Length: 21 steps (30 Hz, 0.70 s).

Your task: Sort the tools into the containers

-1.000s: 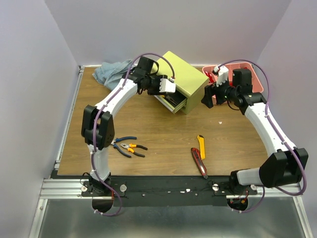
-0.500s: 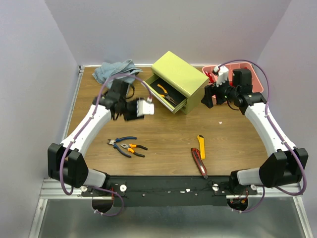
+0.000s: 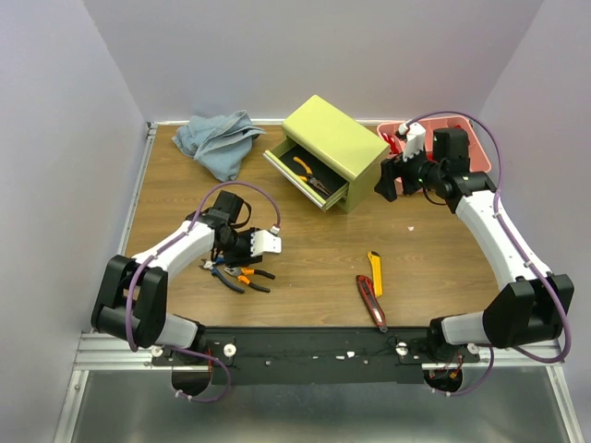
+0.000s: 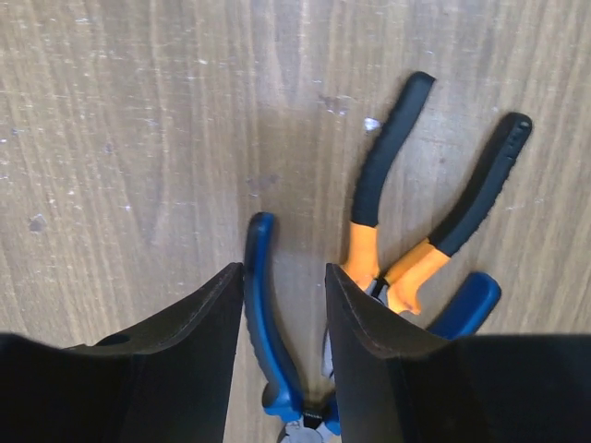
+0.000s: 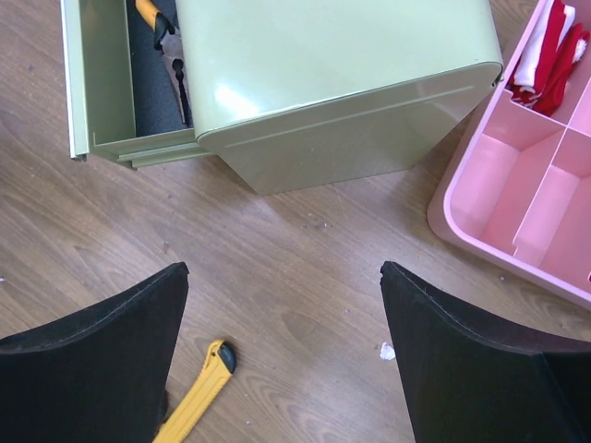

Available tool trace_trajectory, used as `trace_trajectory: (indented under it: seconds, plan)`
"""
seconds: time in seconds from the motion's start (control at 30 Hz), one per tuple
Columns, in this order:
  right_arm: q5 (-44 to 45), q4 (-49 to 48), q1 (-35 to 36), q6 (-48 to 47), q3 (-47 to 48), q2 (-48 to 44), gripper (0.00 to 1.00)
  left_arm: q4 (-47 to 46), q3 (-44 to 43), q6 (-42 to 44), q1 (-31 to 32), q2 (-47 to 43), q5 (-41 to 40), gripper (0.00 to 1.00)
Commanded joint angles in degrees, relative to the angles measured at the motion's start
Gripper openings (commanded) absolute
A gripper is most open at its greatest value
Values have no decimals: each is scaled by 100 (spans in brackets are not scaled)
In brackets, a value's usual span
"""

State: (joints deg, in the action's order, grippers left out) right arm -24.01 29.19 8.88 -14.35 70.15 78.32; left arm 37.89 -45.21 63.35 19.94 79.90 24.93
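Note:
My left gripper (image 3: 220, 262) is low over the blue pliers (image 3: 227, 281) and orange-black pliers (image 3: 252, 276) at the table's front left. In the left wrist view the gripper (image 4: 283, 277) is open, its jaws either side of one handle of the blue pliers (image 4: 261, 305), with the orange-black pliers (image 4: 397, 208) just to the right. The yellow-green chest (image 3: 334, 138) has one drawer (image 3: 288, 163) pulled out, holding the yellow-black pliers (image 3: 305, 169). The yellow knife (image 3: 375, 273) and red-black knife (image 3: 372, 303) lie front centre. My right gripper (image 3: 392, 180) is wide open and empty right of the chest.
A pink divided tray (image 3: 457, 138) with red items stands at the back right, close to my right arm. A blue-grey cloth (image 3: 217, 138) lies back left. The right wrist view shows the chest (image 5: 342, 74), tray (image 5: 517, 185) and yellow knife (image 5: 196, 399).
My left arm has swung from the chest's open drawer down to the pliers on the table. The yellow-black pliers now show in the drawer. The right arm has not moved.

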Motion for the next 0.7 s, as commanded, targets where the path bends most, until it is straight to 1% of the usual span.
trace_trajectory:
  seconds: [0.0, 0.2, 0.33, 0.4, 0.67]
  plan:
    - [-86, -19, -27, 29, -107, -115, 93, -142, -312, -112, -78, 131, 12, 50]
    - [-60, -19, -18, -15, -186, -160, 93, -212, -427, 115, -262, 473, -278, 49]
    - [10, -1, -27, -68, -168, -160, 93, 349, -725, 607, -412, 825, -94, 46]
    - [28, -1, -27, -94, -168, -177, 93, 692, -805, 687, -456, 966, 116, 44]
    - [63, 8, -18, -147, -291, -230, 93, 939, -603, 801, -483, 993, 100, 43]
